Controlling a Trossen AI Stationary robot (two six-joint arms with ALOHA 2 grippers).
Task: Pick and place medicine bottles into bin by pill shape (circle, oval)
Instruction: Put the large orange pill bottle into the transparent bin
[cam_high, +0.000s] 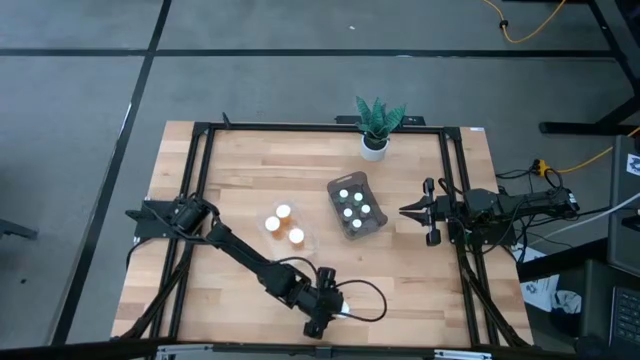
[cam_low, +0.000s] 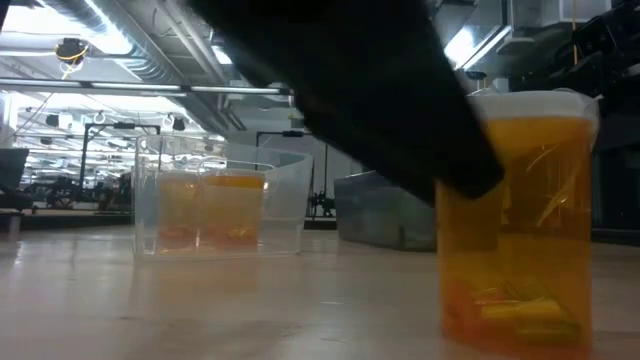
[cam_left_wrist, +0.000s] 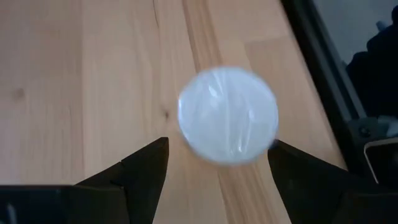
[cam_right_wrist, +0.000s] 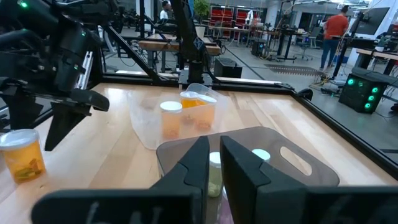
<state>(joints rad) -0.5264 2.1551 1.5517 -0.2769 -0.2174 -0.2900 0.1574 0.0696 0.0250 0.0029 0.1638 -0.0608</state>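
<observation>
Seen from above, a light wooden desk (cam_high: 250, 180) with a black metal frame holds two small bins. The clear bin (cam_high: 290, 232) sits near the desk's middle and contains three amber bottles (cam_high: 284, 212) with white caps. The smoky grey bin (cam_high: 357, 206), just beside it toward the right arm, contains five smaller white-capped bottles (cam_high: 344, 194), seen as bright dots. A fourth amber bottle (cam_high: 336, 309) stands alone by the near edge, well apart from both bins.

The left hand (cam_high: 330, 305) hangs over this lone bottle. In the left wrist view its two dark fingers (cam_left_wrist: 140, 177) stand spread on either side of the bottle's round white cap (cam_left_wrist: 227, 115), with wood showing between the fingers and the cap on at least one side; the hand is released and not gripping. From desk height, the bottle is a see-through orange cylinder with small pills lying at its bottom, too blurred to tell their shape.

The right hand (cam_high: 406, 211) rests by the right edge of the desk, just beside the grey bin, its fingers clenched together on nothing.

A white pot with a green plant (cam_high: 378, 125) stands at the far edge of the desk. The floor around the desk is grey, with yellow cables at the far right. Beyond the desk is a large workshop with benches, equipment and ceiling lights; a person in a red top (cam_right_wrist: 336, 37) stands far off.
</observation>
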